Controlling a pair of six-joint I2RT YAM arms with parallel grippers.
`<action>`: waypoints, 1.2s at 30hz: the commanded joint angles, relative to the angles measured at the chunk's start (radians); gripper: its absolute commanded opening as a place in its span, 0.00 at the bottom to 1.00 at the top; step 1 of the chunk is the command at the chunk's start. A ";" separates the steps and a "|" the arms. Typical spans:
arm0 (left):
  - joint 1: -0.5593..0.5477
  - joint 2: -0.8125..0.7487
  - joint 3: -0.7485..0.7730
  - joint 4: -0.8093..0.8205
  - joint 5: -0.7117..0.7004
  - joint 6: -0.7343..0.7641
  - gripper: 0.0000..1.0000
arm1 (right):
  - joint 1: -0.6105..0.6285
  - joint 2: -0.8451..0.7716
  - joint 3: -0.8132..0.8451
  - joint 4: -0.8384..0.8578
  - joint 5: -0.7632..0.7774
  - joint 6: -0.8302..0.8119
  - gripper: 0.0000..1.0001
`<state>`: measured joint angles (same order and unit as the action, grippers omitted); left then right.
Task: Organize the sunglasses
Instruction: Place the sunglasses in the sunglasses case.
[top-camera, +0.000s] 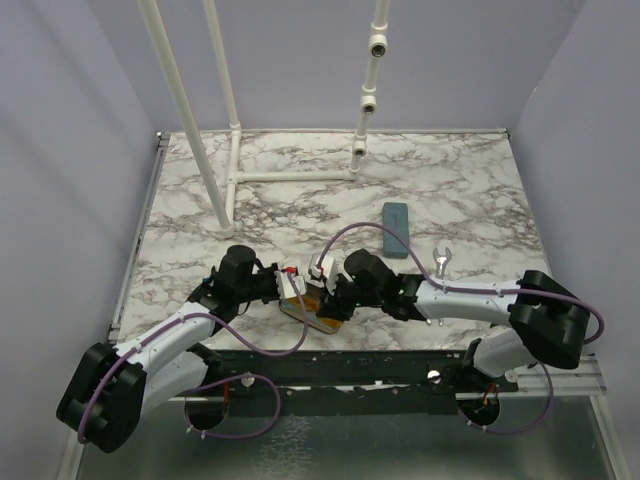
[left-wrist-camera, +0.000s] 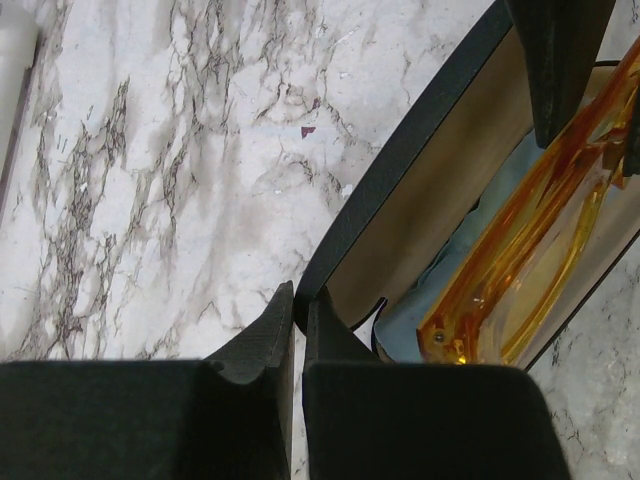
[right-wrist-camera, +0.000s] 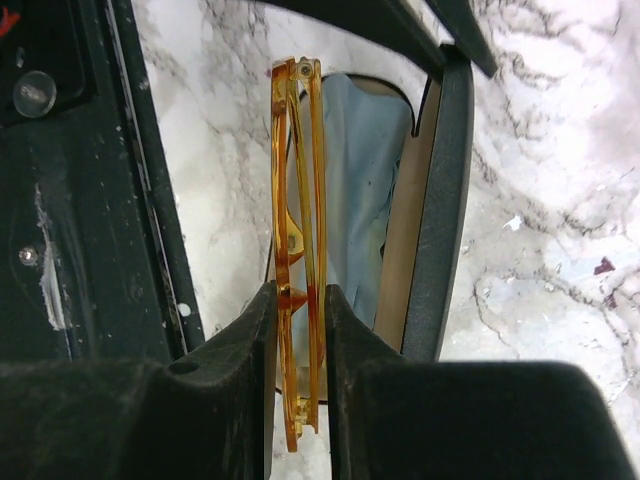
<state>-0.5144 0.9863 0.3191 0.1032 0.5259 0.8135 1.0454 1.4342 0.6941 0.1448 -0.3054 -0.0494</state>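
**Because thin plastic slips, grip gently**

While the left tool (left-wrist-camera: 300, 318) is clenched on the rim of the black oval case (left-wrist-camera: 400, 170), the right tool (right-wrist-camera: 298, 300) grasps the folded translucent yellow-orange plastic sunglasses (right-wrist-camera: 297, 170) above that open case; probably light, stiff, slippery; hold frame, not lenses.

Glasses (right-wrist-camera: 297, 250) over open case (left-wrist-camera: 420, 190) at table's (top-camera: 480, 180) near edge, oblong case (top-camera: 396, 228) farther back right, wrench (top-camera: 441, 262) beside it

Translucent orange glasses (right-wrist-camera: 297, 250), folded, stand on edge, pinched between the right fingers (right-wrist-camera: 240, 380), over blue cloth (right-wrist-camera: 355, 180) in the open case (right-wrist-camera: 445, 200).
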 joint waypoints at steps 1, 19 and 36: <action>-0.004 -0.011 -0.006 -0.010 0.036 0.017 0.00 | -0.002 0.041 0.019 -0.031 -0.002 0.021 0.10; -0.004 -0.027 -0.017 -0.020 0.038 0.022 0.00 | -0.002 0.149 0.095 -0.108 0.098 0.047 0.33; -0.004 -0.056 -0.028 -0.033 0.042 0.068 0.00 | -0.002 0.178 0.136 -0.143 0.170 0.085 0.48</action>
<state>-0.5125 0.9585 0.3126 0.0822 0.5293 0.8169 1.0538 1.6119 0.8185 0.0570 -0.2134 0.0387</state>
